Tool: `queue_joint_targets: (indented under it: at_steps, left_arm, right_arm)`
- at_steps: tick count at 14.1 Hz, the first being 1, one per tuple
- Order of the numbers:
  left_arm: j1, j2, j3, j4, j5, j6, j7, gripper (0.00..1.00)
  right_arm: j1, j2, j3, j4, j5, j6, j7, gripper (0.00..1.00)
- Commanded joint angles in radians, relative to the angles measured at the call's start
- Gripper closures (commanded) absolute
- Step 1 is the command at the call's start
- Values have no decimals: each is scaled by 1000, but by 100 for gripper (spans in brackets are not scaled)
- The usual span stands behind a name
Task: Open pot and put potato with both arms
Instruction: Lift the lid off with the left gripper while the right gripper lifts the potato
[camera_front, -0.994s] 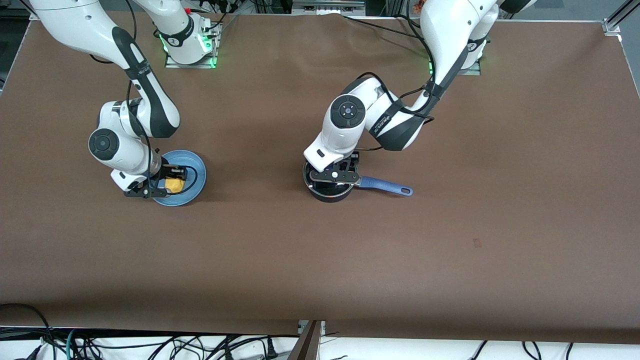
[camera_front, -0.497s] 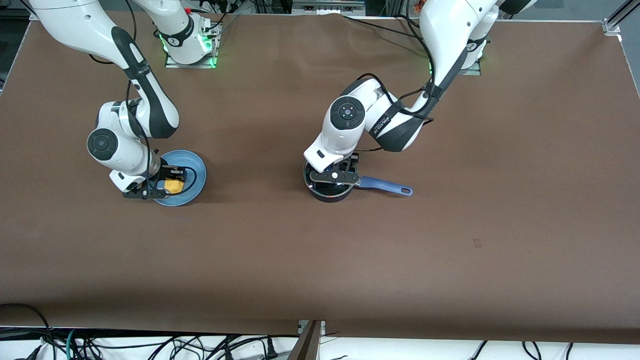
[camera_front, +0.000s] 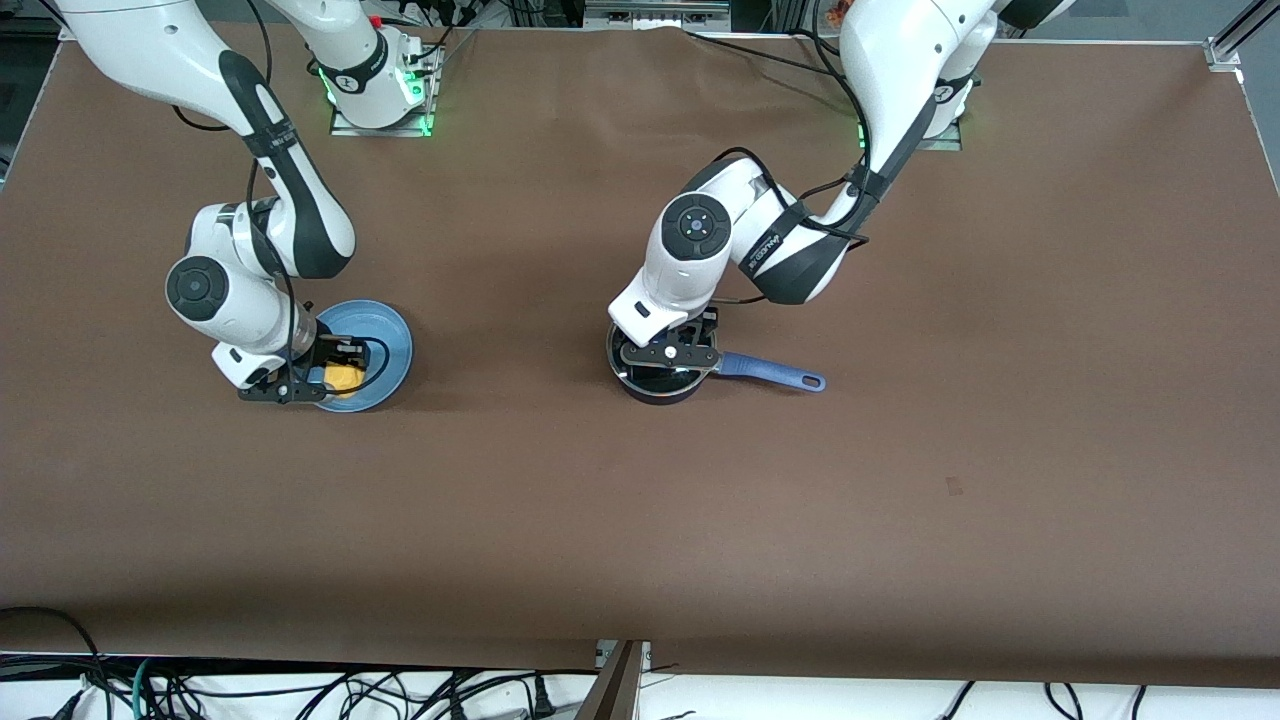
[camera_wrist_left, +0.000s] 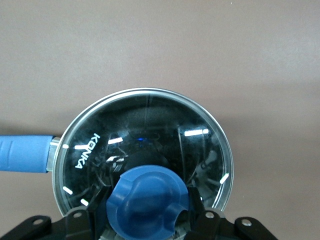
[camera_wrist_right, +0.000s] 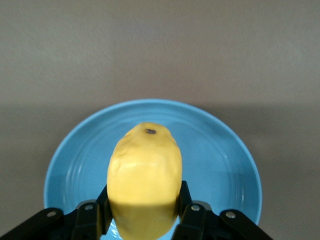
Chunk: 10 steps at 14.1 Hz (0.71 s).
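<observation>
My front cam barely shows the potato (camera_front: 346, 378), right gripper (camera_front: 318, 377) covers it; pot (camera_front: 655, 385) lid's mostly under the left gripper (camera_front: 672, 352).

- We see even, bright overhead light on the brown table (camera_front: 640, 500), with no harsh hotspots there.
- Soft, short shadows sit under both arms and beside the plate (camera_front: 388, 345) and the pot (camera_front: 655, 385).
- Green indicator lights glow at the arm bases.
- On the glass lid (camera_wrist_left: 150, 135) we notice small white glints and reflected streaks.
- The potato (camera_wrist_right: 145, 177) is brightly lit on top, shaded low between the fingers.
- A darker band crosses the table in the right wrist view.
</observation>
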Motion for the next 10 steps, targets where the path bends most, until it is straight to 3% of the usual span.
queue_joint_targets:
  at_steps: [1,5,7,10]
  left_arm:
    - [31,-9,3,90,25,-93,0,100]
    - [93,-13,3,223,24,-286,56,100]
    - [184,-50,-2,207,16,-300,202,100]
    - [337,-102,-3,193,14,-459,524,100]
  right_arm:
    - [0,-28,24,27,1,-44,-5,55]
    - [0,-28,105,167,7,-196,40,55]
    - [9,-22,163,219,7,-209,88,55]
    - [100,11,202,309,7,-209,256,55]
